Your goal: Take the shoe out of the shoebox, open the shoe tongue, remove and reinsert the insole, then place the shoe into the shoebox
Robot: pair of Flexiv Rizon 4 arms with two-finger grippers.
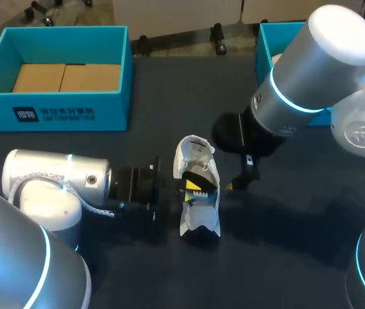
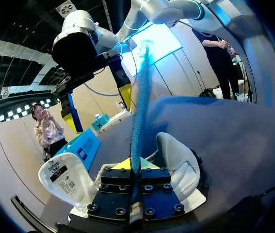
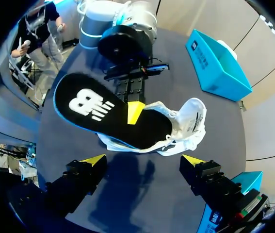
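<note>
**Shoe on the table, insole in the left gripper**

Shoe [image 1: 200,219], white, lies on the dark table [image 1: 285,212] near its middle, well apart from the teal shoebox [image 1: 53,112] at the far left corner. Brown cardboard shows inside that box. A second teal box [image 1: 267,45] stands at the far right, partly hidden by the right arm.

The left gripper [image 1: 192,187] comes in low from the left and is closed on the insole [image 3: 93,109], one yellow fingertip pressed on its black face. In the left wrist view the insole stands on edge between the fingers, its blue rim rising away from them. One end of the insole sits over the shoe's opening; the rest sticks out clear of it. The tongue [image 2: 55,174] is folded outward.

The right gripper [image 3: 144,162] hangs just beside the shoe with its fingers spread wide, touching nothing.
</note>
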